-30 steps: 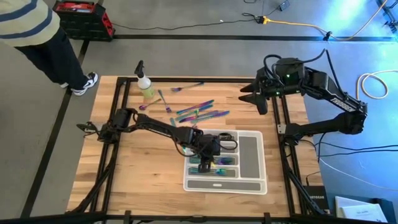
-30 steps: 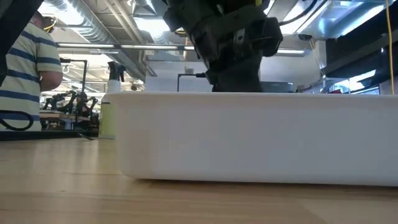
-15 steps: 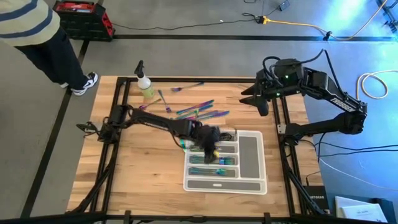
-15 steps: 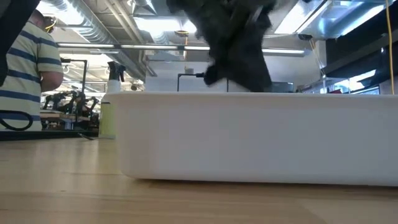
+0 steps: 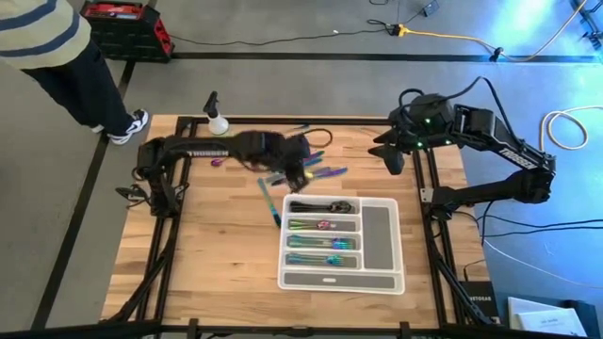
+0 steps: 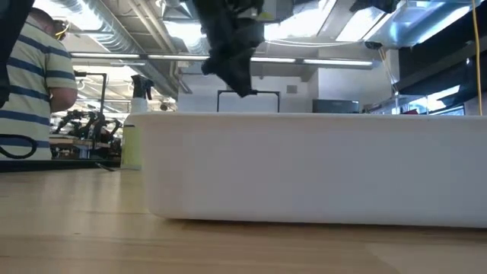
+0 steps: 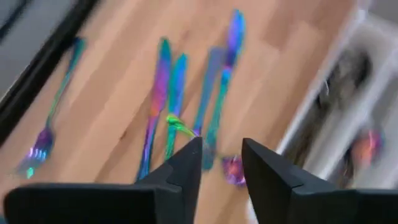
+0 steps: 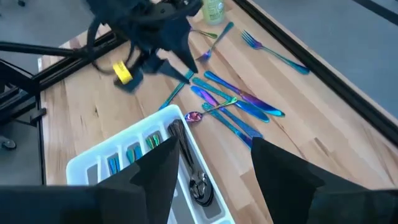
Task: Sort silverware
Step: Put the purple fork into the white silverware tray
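A person [image 5: 57, 56] stands off the table's far left corner. A spray bottle [image 5: 219, 127] stands at the far left of the table [image 5: 188, 273].

The left gripper [image 5: 300, 168] hovers over the loose silverware [image 5: 311, 169] at the table's far middle. In the left wrist view its fingers [image 7: 186, 165] stand partly apart with nothing between them; knives, a fork and a spoon lie on the wood beyond them.

The unsorted group comprises several iridescent pieces fanned together, two forks nearer the far edge, and one blue piece [image 5: 269, 202] lying just beside the tray's left wall.

The tray [image 5: 382, 273] sits right of centre. Its far slot holds dark spoons [image 5: 318, 206]; the three slots below it hold iridescent pieces [image 5: 320, 243]. The long side compartment and the nearest slot appear unfilled.

Judgement: sorting is roughly half done. About ten pieces remain on the table, and the left gripper is positioned for the next pick.

The right gripper [image 5: 394, 158] waits above the table's far right edge, fingers partly apart and holding nothing.
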Tool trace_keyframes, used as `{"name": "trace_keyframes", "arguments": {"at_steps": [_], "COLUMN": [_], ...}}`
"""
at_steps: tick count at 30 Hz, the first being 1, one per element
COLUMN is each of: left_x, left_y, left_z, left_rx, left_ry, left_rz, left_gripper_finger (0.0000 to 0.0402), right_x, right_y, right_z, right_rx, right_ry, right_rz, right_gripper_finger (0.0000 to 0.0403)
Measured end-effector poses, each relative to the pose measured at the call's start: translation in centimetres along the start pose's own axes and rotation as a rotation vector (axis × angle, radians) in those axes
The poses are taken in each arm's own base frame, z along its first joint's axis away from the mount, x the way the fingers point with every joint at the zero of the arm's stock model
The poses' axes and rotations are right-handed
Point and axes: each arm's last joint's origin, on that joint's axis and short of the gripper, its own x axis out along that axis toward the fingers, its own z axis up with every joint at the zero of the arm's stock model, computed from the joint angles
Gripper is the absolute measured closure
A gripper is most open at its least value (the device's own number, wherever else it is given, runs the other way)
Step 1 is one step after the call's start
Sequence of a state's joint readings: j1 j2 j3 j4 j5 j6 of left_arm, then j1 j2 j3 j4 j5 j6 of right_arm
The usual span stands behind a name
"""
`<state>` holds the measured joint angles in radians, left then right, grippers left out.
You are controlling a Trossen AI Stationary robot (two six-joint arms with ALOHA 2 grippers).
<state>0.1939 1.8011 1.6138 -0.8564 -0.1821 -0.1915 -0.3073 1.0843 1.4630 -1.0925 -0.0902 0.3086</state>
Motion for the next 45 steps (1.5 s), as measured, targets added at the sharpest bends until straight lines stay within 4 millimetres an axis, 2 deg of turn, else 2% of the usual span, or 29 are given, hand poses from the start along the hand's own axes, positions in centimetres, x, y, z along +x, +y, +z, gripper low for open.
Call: {"name": "trace_keyframes", "arguments": {"at_steps": [4, 8, 11, 16, 21, 24, 29, 39, 45], "left_x": [0.2, 0.8, 1.6, 3.1, 4.7, 5.5, 6.2, 8.0, 9.4], "left_y": [4.9, 10.2, 13.1, 16.2, 18.7, 19.5, 19.2, 18.2, 17.3], "left_z": [-0.7, -2.6, -4.1, -6.1, -7.6, -9.0, -10.5, -11.6, -12.8], "left_rx": [0.192, 0.365, 0.517, 0.740, 0.680, 0.694, 0.882, 0.932, 0.953], "left_ry": [0.145, 0.326, 0.392, 0.364, 0.325, 0.330, 0.379, 0.334, 0.379], "left_rz": [-0.048, -0.053, -0.110, -0.244, -0.195, -0.221, -0.268, -0.229, -0.239], "left_gripper_finger": [0.0303, 0.0303, 0.0303, 0.0309, 0.0313, 0.0314, 0.0314, 0.0314, 0.0314], "right_x": [0.7, 1.7, 2.6, 4.0, 5.0, 5.5, 5.9, 5.9, 5.9], "right_y": [-0.2, -0.5, -0.7, -1.0, -1.2, -1.4, -1.6, -1.6, -1.6], "right_z": [-0.5, -1.1, -1.3, -1.6, -1.9, -2.3, -2.7, -2.7, -2.7], "right_rx": [0.006, 0.018, 0.044, 0.099, 0.217, 0.268, 0.302, 0.301, 0.302], "right_ry": [0.032, 0.064, 0.066, 0.038, 0.021, 0.033, 0.052, 0.049, 0.049], "right_rz": [-0.011, -0.023, -0.025, -0.041, -0.051, -0.065, -0.075, -0.075, -0.075], "right_gripper_finger": [0.0217, 0.0217, 0.0217, 0.0217, 0.0217, 0.0217, 0.0217, 0.0217, 0.0217]}}
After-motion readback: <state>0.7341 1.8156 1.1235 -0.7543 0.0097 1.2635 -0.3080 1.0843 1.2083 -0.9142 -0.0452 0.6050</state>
